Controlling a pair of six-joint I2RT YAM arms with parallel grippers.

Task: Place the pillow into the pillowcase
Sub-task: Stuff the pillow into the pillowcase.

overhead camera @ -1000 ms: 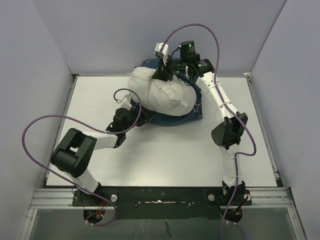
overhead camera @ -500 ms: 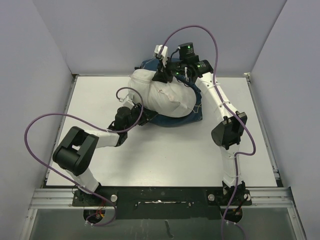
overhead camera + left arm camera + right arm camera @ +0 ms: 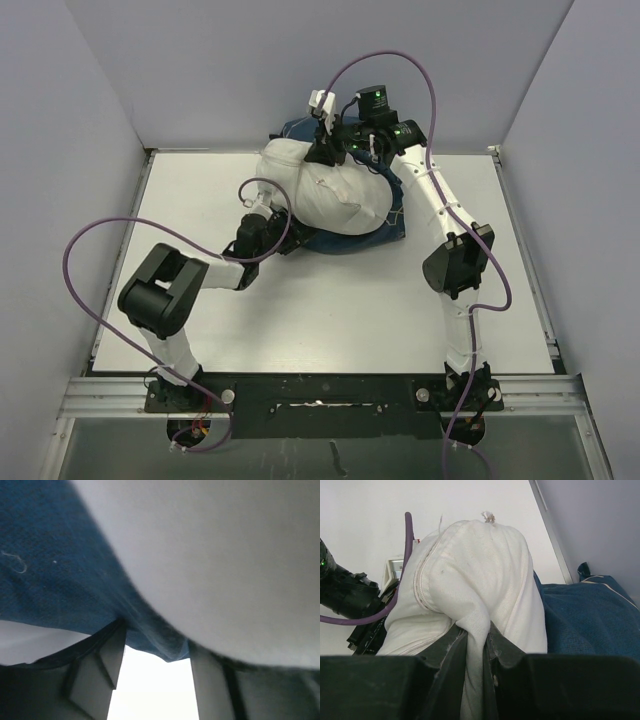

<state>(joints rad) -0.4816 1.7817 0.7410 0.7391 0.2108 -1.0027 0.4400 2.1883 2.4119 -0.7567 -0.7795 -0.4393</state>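
Entry: we log the pillow at the far side of the table, covering most of the pillowcase; right gripper pinching a pillow fold; left gripper, fingers spread beneath the pillowcase edge, tips blurred, contact unclear.

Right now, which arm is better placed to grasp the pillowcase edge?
Left. The left gripper sits open at the pillowcase edge under the pillow; the right gripper is shut on the pillow.

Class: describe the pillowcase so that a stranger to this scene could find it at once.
Look at the far middle of the white table. The pillowcase lies there, mostly under the pillow. It is the only dark blue cloth; the pillow on it is plain white.
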